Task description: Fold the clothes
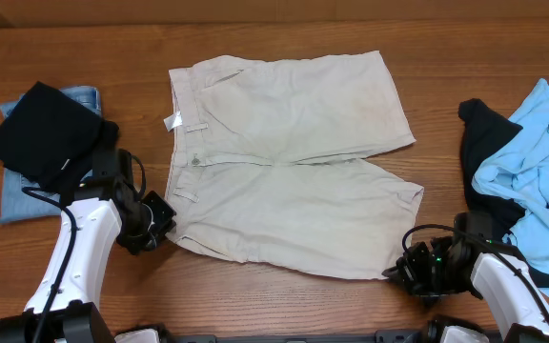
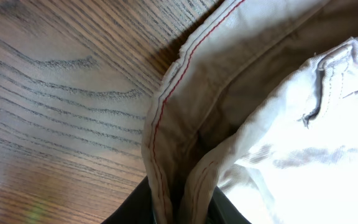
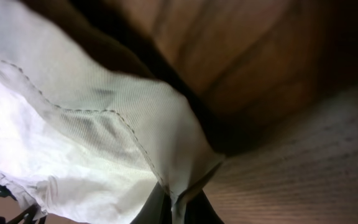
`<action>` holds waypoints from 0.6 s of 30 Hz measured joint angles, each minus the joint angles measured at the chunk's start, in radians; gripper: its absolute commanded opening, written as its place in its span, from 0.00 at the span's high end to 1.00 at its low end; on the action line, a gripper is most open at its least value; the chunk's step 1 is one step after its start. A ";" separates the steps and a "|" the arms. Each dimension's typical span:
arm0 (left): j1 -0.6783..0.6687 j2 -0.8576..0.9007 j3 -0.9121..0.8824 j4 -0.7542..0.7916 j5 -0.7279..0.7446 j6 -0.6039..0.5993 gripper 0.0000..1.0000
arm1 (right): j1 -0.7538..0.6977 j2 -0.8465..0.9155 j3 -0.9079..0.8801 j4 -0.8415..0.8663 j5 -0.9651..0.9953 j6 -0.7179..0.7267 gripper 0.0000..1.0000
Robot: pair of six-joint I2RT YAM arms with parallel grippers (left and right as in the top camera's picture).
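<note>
Beige shorts (image 1: 284, 162) lie spread flat in the middle of the wooden table, waistband to the left, legs to the right. My left gripper (image 1: 163, 225) is part open at the near end of the waistband (image 2: 173, 180), whose red-stitched hem runs between the fingers. My right gripper (image 1: 398, 270) is shut on the near corner of the near leg's hem (image 3: 182, 196), and the cloth lifts a little off the table there.
A black garment (image 1: 41, 133) lies on folded blue jeans (image 1: 12, 195) at the left. A light blue shirt (image 1: 546, 181) on a dark garment (image 1: 482, 133) lies heaped at the right. The table's far edge is well beyond both grippers.
</note>
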 measured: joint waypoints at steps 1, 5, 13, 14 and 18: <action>0.000 0.000 0.000 0.000 0.000 0.000 0.77 | 0.000 0.000 0.000 0.005 0.000 0.000 0.96; 0.000 0.000 0.000 0.000 0.000 0.004 0.90 | 0.000 0.000 0.003 0.027 0.000 -0.010 0.96; 0.000 -0.042 0.022 -0.150 -0.020 0.032 0.92 | 0.002 0.002 0.295 -0.105 0.067 -0.047 0.96; -0.001 -0.063 0.022 -0.166 -0.015 0.034 0.92 | 0.004 0.002 0.343 -0.127 0.077 -0.049 0.96; -0.001 -0.185 0.023 -0.218 0.006 0.040 0.90 | 0.014 0.002 0.496 -0.209 0.098 -0.060 0.96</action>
